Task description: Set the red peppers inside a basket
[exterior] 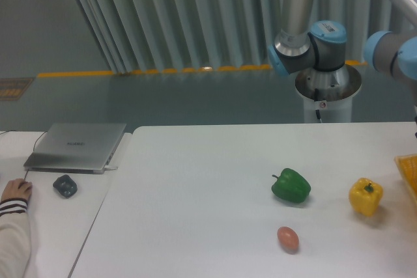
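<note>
One orange-yellow lattice-rimmed basket edge shows at far right, beyond yellow bell pepper. Gripper and red pepper out of frame; you cannot tell grip state.

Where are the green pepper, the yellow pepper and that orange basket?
green pepper (291,186), fixed camera view, middle of its body
yellow pepper (365,197), fixed camera view, middle of its body
basket (408,170), fixed camera view, its rim at the right edge
</note>
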`<state>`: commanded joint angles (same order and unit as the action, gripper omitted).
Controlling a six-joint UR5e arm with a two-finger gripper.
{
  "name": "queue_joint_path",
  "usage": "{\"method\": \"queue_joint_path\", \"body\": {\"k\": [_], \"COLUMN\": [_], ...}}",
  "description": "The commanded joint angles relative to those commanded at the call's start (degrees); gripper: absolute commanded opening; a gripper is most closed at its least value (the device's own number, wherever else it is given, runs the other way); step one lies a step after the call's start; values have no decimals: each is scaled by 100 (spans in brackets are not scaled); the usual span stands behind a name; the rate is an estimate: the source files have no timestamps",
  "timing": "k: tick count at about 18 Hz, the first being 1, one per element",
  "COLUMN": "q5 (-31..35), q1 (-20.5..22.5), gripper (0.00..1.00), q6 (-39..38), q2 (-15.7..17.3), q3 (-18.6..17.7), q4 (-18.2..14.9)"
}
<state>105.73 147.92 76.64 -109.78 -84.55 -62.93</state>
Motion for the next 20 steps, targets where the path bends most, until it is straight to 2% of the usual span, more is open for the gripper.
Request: {"method": "queue_joint_path", "body": {"k": [3,4,5,6,11,20], "q5": [9,9,9,0,-35,-141], "q1": [0,17,70,79,79,-52], "gripper": [61,71,92,100,100,100], "q6": [-9,9,26,0,0,18], "q2": [-26,-26,-26,-26,9,18], "q3": [-71,-80,-88,-97,-203,-150], "q4": [114,149,167,167,299,282]}}
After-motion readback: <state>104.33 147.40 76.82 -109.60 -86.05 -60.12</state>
